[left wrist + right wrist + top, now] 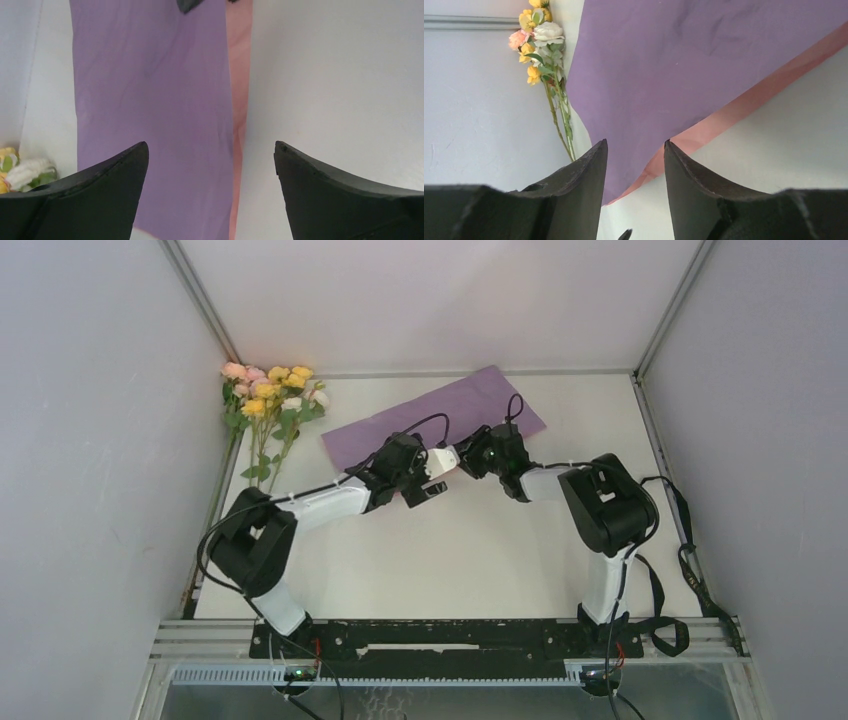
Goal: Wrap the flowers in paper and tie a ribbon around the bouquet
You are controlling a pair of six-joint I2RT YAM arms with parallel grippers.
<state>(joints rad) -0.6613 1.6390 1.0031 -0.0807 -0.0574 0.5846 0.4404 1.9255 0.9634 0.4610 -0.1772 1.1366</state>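
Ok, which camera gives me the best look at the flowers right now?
Top external: the flowers show whole but for the stem ends, hidden by the left arm, at the far left, apart from the paper. Right wrist shows them closer, but its frame edge cuts the top blooms. Left wrist catches only a few blooms at its lower left.

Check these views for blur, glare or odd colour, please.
Top view: even, soft light with no glare, and the flowers and paper are sharp. Left wrist: the left hand is a dark, featureless silhouette, the flowers are blurred in the corner, and a pink band edges the paper. Right wrist: the flowers are crisp, the same band shows, and shadows are soft.
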